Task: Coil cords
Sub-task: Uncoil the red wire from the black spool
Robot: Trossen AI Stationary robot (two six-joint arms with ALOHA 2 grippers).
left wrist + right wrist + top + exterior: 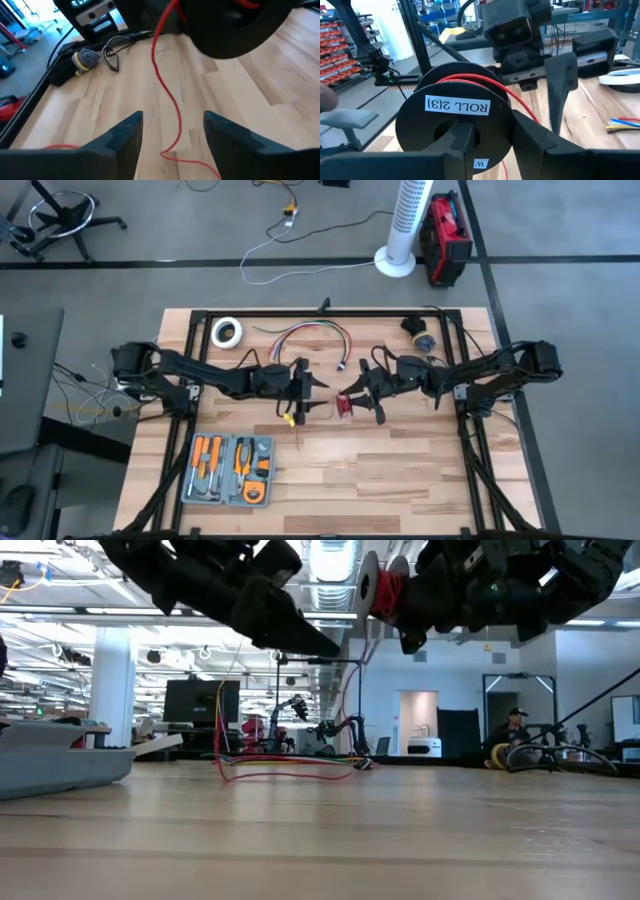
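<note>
A pale wooden table (400, 480) stands in an open workshop. The right gripper (487, 145) clamps a black spool (455, 112); red wire (167, 95) trails between the left gripper's (172, 135) wide-spread fingers.

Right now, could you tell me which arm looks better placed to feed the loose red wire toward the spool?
Probably the left. The left gripper is open with the red wire hanging between its fingers, while the right gripper is shut on the black spool.
</note>
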